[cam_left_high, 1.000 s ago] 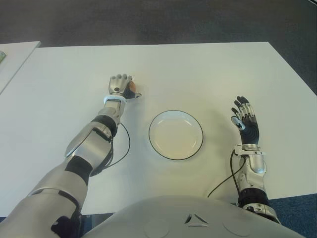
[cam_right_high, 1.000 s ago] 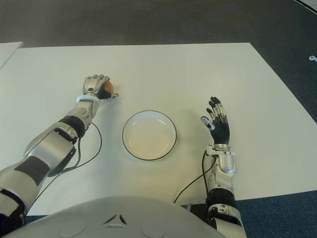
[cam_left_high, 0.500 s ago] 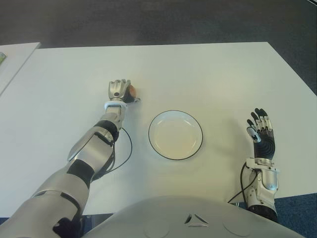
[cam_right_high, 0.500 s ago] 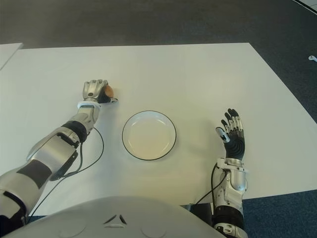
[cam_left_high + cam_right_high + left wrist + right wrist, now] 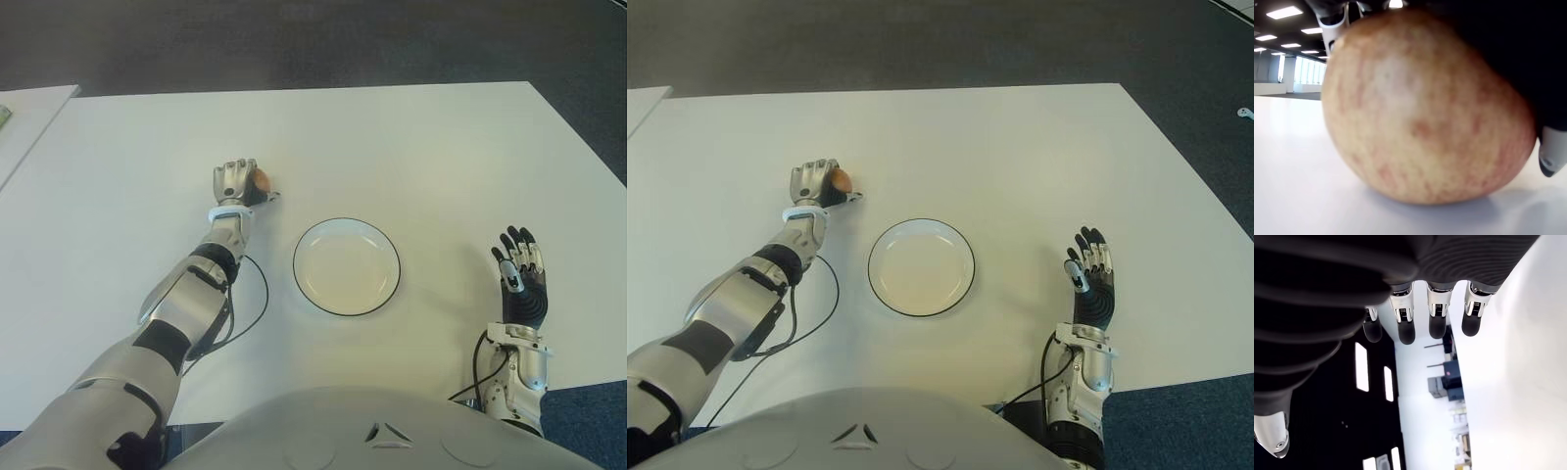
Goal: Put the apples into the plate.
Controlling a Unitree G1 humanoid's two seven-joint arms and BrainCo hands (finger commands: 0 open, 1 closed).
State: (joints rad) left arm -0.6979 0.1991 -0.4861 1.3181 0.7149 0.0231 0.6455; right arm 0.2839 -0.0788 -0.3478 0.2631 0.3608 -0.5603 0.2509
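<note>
Left hand (image 5: 235, 182) clamped on apple (image 5: 261, 179), left of plate (image 5: 347, 266).
Your white table (image 5: 411, 147) (dark carpet beyond) carries both; right hand (image 5: 521, 286) spread, holding nothing.

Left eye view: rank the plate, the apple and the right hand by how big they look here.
1. plate, clearly the largest.
2. right hand, open, to the plate's right.
3. apple, smallest, though the left hand grasping it on the table hides part of it.

Round yellowish, red-speckled apple (image 5: 1420, 107) sits on the white table, beyond and left of the plate, apart from it. Round white plate with thin black rim (image 5: 347, 266) lies flat, centre, empty.
</note>
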